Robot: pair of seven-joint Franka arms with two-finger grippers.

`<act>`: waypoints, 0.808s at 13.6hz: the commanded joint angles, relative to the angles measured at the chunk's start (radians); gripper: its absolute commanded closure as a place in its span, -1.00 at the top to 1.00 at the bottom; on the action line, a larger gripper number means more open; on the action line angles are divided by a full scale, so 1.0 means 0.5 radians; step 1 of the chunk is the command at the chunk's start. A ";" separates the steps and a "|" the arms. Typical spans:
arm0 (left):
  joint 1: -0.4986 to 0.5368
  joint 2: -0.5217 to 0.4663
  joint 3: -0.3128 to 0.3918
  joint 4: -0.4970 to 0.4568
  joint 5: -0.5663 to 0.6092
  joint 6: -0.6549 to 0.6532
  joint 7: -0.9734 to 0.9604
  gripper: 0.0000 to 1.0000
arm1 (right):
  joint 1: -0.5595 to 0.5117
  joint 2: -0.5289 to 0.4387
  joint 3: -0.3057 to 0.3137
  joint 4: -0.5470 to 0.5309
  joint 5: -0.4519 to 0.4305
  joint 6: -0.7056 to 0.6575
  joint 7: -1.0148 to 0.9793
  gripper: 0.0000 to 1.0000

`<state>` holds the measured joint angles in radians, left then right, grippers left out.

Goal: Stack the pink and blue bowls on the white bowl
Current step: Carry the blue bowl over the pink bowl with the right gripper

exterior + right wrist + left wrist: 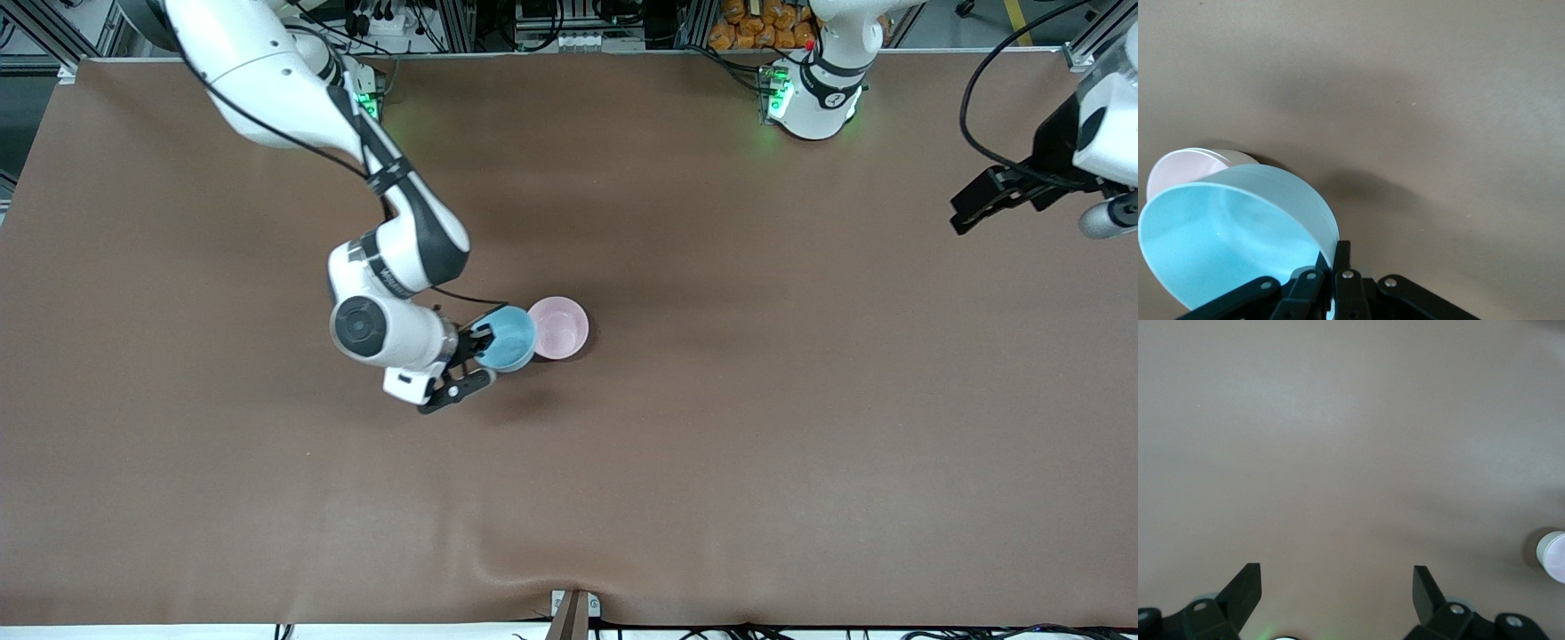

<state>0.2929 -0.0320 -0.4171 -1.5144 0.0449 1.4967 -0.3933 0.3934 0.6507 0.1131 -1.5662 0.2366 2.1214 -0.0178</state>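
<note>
Where the surface [569, 498] lies nearest the front camera, found bare brown covering only and no bowl.

Farther up, noted the right gripper [481, 341] with fingers closed on the rim of the blue bowl [508, 338]. Pinched at one edge only, so hangs tilted and clear of the surface, with a shadow beneath. Judged an edge grip chosen to leave the underside free for nesting into another bowl.

Held over the surface just beside the pink bowl [558, 327], with rims overlapping in the front view but not yet centred over it. Judged step in hand: carrying blue across for setting on top. Risk noted: a tilted descent could catch the pink rim and push it aside.

Found the pink bowl upright near the middle of the surface. Shows a whiter outer wall in the right wrist view, which may indicate the white bowl underneath, but cannot tell. Located no separate white bowl anywhere.

Farthest, toward the left arm's end, noted the left gripper [969, 209] moving over bare surface, fingers spread wide and holding nothing. Judged still moving, clear of the working arm.
</note>
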 commanded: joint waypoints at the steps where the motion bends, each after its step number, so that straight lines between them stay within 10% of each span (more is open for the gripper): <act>1: 0.098 -0.092 -0.022 0.010 -0.004 -0.091 0.124 1.00 | 0.011 -0.001 -0.011 0.012 0.045 -0.012 0.164 -1.00; 11: 0.105 -0.056 -0.019 0.010 0.002 0.001 0.216 1.00 | 0.290 0.002 -0.014 0.015 0.180 -0.006 0.863 -1.00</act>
<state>0.3312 -0.0717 -0.4189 -1.5127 0.0449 1.4773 -0.3073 0.5117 0.6532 0.1147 -1.5657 0.3052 2.1188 0.3533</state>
